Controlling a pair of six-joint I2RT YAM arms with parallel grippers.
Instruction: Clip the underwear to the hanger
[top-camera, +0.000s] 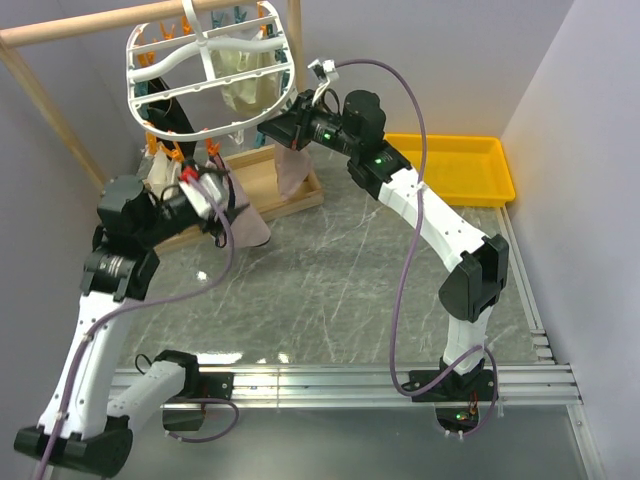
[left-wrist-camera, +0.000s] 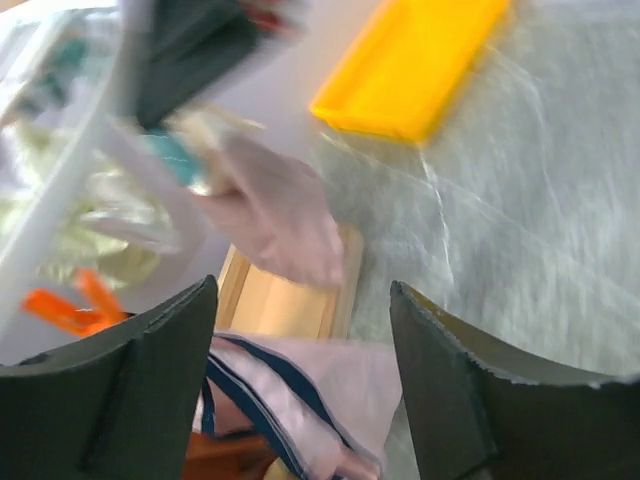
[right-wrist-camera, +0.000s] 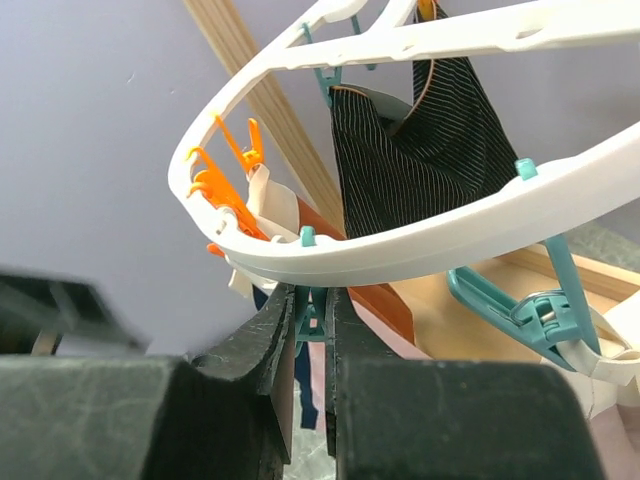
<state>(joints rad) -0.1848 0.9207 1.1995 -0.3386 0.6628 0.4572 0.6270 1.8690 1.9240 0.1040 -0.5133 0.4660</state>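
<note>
The white oval hanger (top-camera: 150, 95) hangs from a wooden rod at the back left. Its rim (right-wrist-camera: 420, 230) curves right above my right gripper (right-wrist-camera: 318, 330), which is shut on a teal clothespin (right-wrist-camera: 318, 305) dangling under that rim. Below the pin, pink cloth with a navy strip (right-wrist-camera: 303, 375) shows; whether the pin bites it I cannot tell. The pale pink underwear (left-wrist-camera: 300, 400) with navy trim lies between the spread fingers of my left gripper (left-wrist-camera: 300, 340), which is open. From above, the left gripper (top-camera: 205, 195) sits beside that underwear (top-camera: 250, 225) under the hanger's near side.
A second pale pink cloth (top-camera: 293, 170) hangs under the right gripper. A shallow wooden tray (top-camera: 300, 200) lies below the hanger, a yellow tray (top-camera: 455, 165) at the back right. A black striped garment (right-wrist-camera: 420, 140), cream garments (top-camera: 245, 75) and orange pins (right-wrist-camera: 225, 185) hang from the hanger.
</note>
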